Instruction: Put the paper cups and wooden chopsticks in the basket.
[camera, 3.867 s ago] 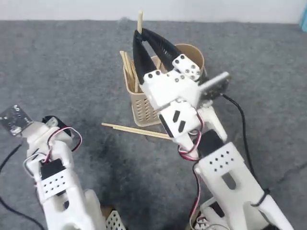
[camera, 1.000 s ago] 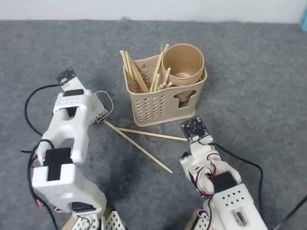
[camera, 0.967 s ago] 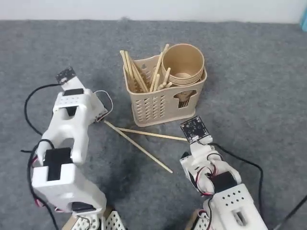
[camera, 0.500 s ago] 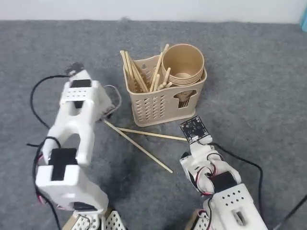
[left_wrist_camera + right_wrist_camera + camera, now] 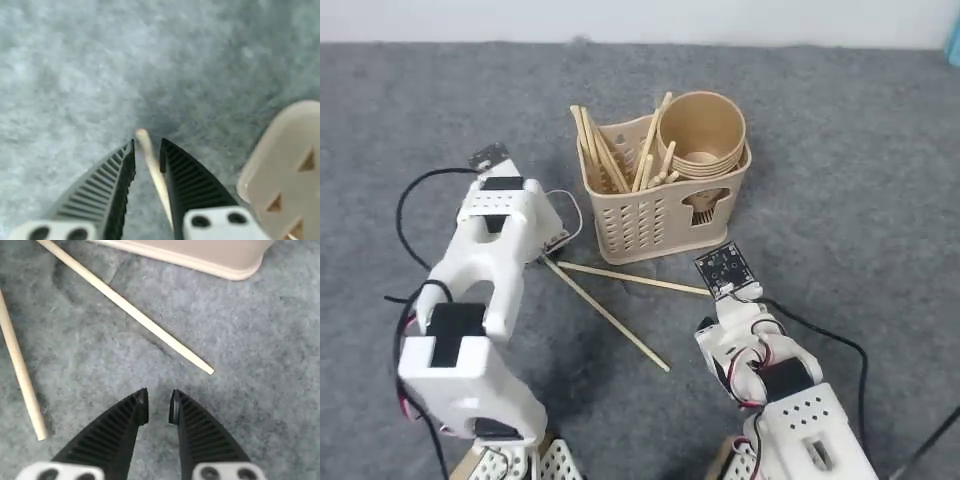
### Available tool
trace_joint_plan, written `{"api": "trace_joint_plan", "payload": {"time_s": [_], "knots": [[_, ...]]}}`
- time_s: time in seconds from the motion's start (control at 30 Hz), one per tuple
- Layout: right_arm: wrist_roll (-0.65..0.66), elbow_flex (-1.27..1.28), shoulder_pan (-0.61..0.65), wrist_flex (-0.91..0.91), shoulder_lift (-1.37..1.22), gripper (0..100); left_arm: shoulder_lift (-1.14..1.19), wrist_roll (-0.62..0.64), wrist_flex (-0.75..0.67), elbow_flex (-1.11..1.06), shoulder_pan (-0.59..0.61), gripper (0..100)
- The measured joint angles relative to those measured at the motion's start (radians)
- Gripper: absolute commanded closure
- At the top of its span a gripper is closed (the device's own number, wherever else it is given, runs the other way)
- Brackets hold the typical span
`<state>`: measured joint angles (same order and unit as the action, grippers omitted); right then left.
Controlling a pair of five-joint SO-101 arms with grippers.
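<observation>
From above, the paper cups (image 5: 705, 130) sit in the basket (image 5: 620, 225), and the left arm covers the near end of the slanting chopstick (image 5: 610, 315) on the carpet (image 5: 840, 200). At the left wrist, the left gripper (image 5: 146, 144) has its fingers narrowly spread astride that tip, with the shaft running back between them. At the right wrist, the right gripper (image 5: 157, 396) is empty, its fingers barely parted, and the other chopstick (image 5: 125, 307) ends just ahead. Since half a second ago the left arm has neared the basket and the slanting chopstick's far end has swung slightly.

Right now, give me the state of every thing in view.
Basket, upright, partly filled.
Cups, stacked upright in basket.
Basket chopsticks, standing, leaning.
Loose chopsticks, two, flat on carpet.
Left gripper, jaws open astride one loose chopstick's end.
Right gripper, jaws slightly open, empty.
</observation>
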<state>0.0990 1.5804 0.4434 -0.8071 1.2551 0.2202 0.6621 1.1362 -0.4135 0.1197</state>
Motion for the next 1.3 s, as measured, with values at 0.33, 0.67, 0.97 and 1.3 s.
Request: {"api": "trace_joint_plan", "payload": {"time_s": [0.33,0.67,0.97,1.3], "knots": [[0.000,0.000,0.000,0.000,0.000,91.9,0.000,0.000,-0.006,-0.005,0.003,94],[0.000,0.000,0.000,0.000,0.000,91.9,0.000,0.002,-0.104,-0.058,0.002,99],[0.000,0.000,0.000,0.000,0.000,91.9,0.000,0.002,0.054,0.064,0.009,99],[0.000,0.000,0.000,0.000,0.000,91.9,-0.345,-0.115,0.184,0.127,0.009,99]]}}
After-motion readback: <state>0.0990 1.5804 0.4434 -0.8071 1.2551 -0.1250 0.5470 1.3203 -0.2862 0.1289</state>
